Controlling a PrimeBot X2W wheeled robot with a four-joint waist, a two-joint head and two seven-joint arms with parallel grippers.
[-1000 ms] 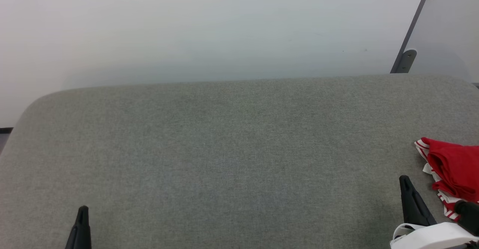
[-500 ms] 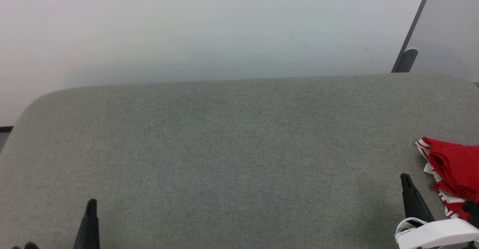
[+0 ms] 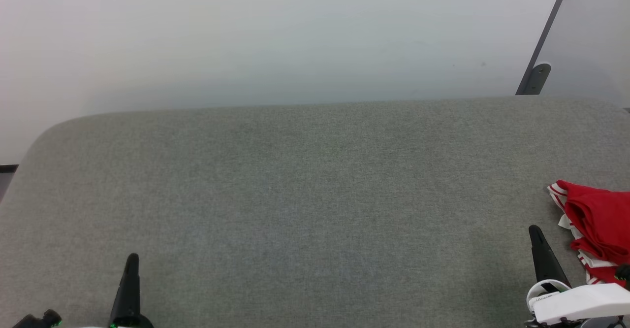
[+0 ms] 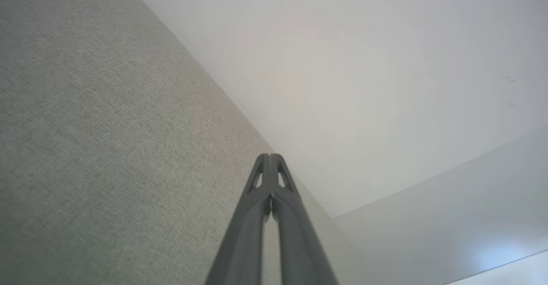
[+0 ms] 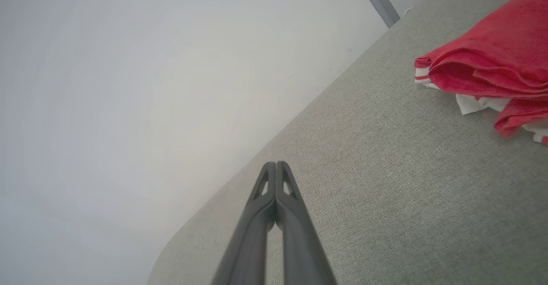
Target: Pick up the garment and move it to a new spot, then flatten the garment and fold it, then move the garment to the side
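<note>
The garment (image 3: 598, 222), red with red-and-white striped trim, lies folded in a bundle at the right edge of the grey fabric surface (image 3: 315, 195); it reappears at the upper right of the right wrist view (image 5: 492, 69). My right gripper (image 3: 535, 234) is shut and empty, just left of the garment and apart from it; its fingertips (image 5: 276, 165) press together. At the lower left, my left gripper (image 3: 132, 261) is shut with nothing in it, tips together (image 4: 269, 156) above the bare fabric.
A pale wall (image 3: 295, 37) rises behind the surface's far edge. A white panel with a dark grey frame and bracket (image 3: 536, 77) leans at the back right. The surface's left corner is rounded (image 3: 44, 136).
The left gripper has moved forward and a little right into the head view. The right gripper has shifted slightly forward. The garment lies where it was.
</note>
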